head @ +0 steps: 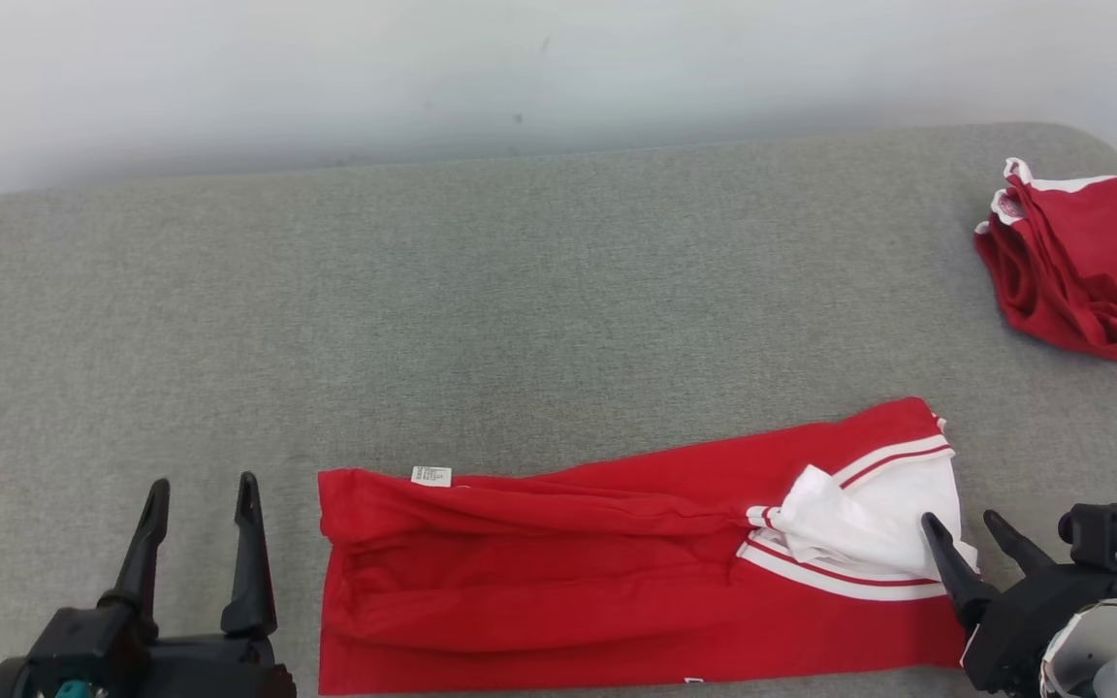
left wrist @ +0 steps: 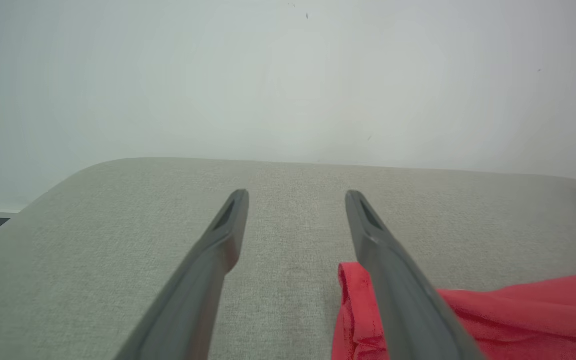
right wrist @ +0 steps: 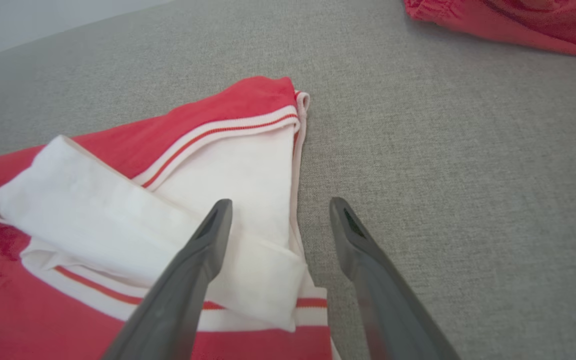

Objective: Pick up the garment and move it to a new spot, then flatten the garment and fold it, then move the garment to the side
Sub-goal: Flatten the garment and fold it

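Observation:
The garment [head: 617,572], red with white sleeves and striped trim, lies folded into a long strip near the front edge of the grey padded surface. A white label sits at its left end. My left gripper [head: 202,491] stands open just left of that end, with nothing between its fingers. In the left wrist view my left gripper [left wrist: 297,196] frames bare padding, and the garment's corner [left wrist: 353,310] lies under the right finger. My right gripper [head: 958,522] is open at the sleeve end. In the right wrist view my right gripper [right wrist: 277,205] hovers over the garment's white sleeve [right wrist: 133,225] edge.
Another bunched red garment [head: 1087,262] with white edging lies at the far right of the padded surface [head: 520,291], also red garment [right wrist: 513,20] at the top of the right wrist view. A pale wall stands behind.

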